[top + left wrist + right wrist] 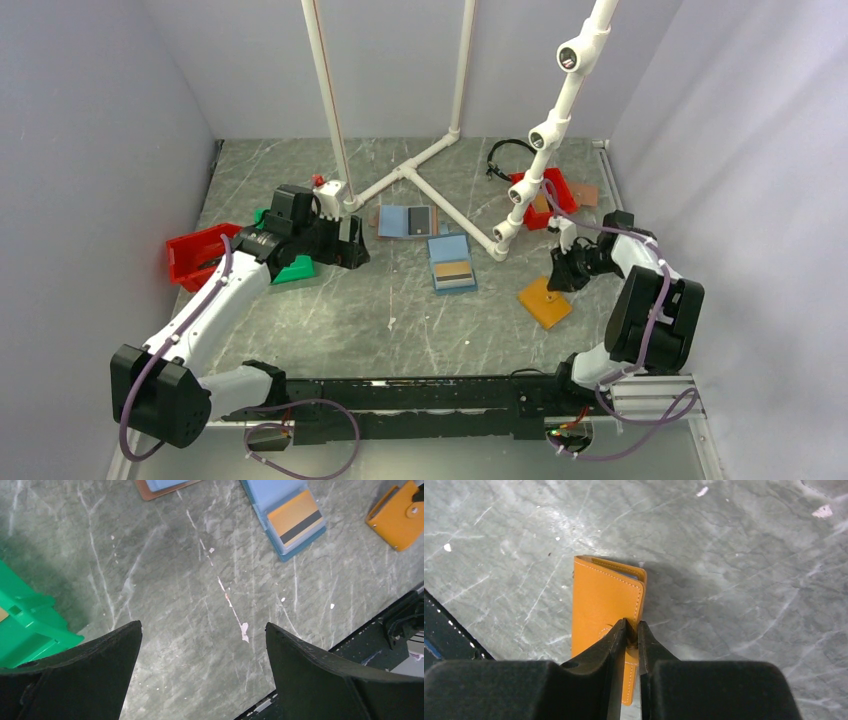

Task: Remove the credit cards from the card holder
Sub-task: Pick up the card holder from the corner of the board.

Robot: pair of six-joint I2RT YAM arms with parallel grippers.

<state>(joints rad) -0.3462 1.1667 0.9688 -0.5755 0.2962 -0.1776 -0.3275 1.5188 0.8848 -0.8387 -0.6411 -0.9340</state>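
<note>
The card holder (545,302) is orange-brown and lies folded shut on the table at the right. In the right wrist view it (605,597) shows white stitching and a strip of light blue inside along its far edge. My right gripper (632,628) is shut on the holder's closing strap at its near edge; it also shows in the top view (558,280). No card shows in this holder. My left gripper (202,630) is open and empty over bare table, far left of the holder (395,515); the top view shows it near the back left (350,252).
Two open holders lie mid-table, one brown with a blue inside and a dark card (407,221), one all blue with a tan card (451,262). A red bin (195,255) and a green bin (292,268) sit at the left. Another red bin (552,192) and white pipe frame (455,205) stand behind.
</note>
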